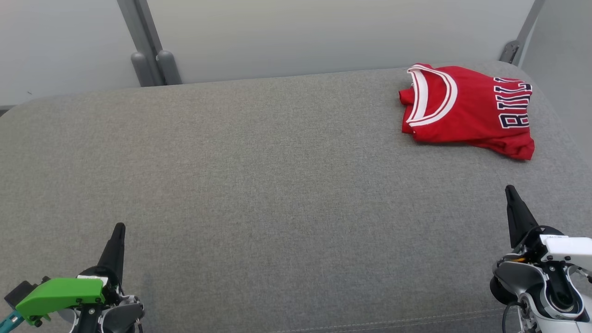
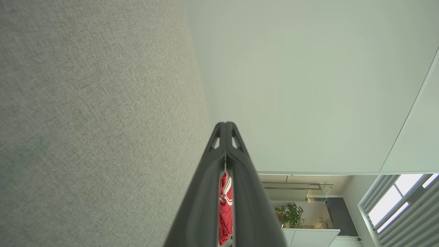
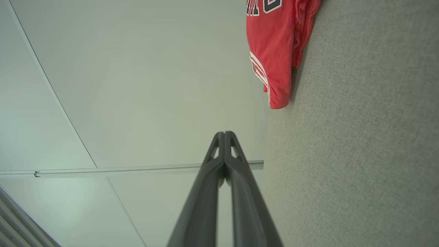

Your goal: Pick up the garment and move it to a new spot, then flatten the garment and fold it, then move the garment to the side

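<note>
The garment (image 1: 467,110) is a red jersey with white trim and dark lettering, lying folded at the far right of the grey fabric surface (image 1: 259,185). A strip of the same red cloth (image 2: 225,206) shows through the slit between the left fingers, and its folded edge (image 3: 276,51) lies at the top of the right wrist view. My left gripper (image 1: 119,227) rests at the lower left, shut and empty, far from the jersey. My right gripper (image 1: 510,189) stands at the lower right, shut with nothing in it, a short way in front of the garment's near edge.
Pale wall panels (image 1: 323,32) rise behind the surface, with a grey metal post (image 1: 148,51) at the back left and a bracket (image 1: 511,50) at the back right. The surface's rounded back corners fall away on both sides.
</note>
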`<state>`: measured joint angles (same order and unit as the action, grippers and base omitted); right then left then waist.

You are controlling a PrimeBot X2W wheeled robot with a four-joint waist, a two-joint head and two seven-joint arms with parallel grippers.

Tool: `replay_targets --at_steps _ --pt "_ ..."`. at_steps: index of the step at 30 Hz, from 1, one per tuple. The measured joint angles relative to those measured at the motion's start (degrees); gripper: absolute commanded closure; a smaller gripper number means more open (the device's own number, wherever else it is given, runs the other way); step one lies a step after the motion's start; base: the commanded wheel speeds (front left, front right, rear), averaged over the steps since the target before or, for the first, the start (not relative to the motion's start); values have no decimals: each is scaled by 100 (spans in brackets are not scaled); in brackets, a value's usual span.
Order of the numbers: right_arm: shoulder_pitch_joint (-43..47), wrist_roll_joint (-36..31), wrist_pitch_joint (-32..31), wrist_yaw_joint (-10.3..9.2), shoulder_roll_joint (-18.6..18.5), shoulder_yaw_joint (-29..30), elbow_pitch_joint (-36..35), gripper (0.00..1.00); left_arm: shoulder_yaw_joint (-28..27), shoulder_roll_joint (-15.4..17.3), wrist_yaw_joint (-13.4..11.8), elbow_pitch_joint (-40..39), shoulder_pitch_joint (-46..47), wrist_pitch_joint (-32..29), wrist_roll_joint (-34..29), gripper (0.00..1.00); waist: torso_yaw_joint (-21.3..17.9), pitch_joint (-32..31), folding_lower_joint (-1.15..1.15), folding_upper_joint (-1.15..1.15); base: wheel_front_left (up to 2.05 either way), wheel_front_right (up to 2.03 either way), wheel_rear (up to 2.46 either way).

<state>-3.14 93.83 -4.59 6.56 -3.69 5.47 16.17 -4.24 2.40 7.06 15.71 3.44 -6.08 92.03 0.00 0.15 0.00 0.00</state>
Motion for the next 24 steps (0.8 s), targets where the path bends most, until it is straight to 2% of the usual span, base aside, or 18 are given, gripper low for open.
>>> replay_targets --at_steps 24 --pt "-1 0 0 0 5 7 -1 100 -2 -1 0 0 1 -1 0 100 0 1 0 0 0 0 0"
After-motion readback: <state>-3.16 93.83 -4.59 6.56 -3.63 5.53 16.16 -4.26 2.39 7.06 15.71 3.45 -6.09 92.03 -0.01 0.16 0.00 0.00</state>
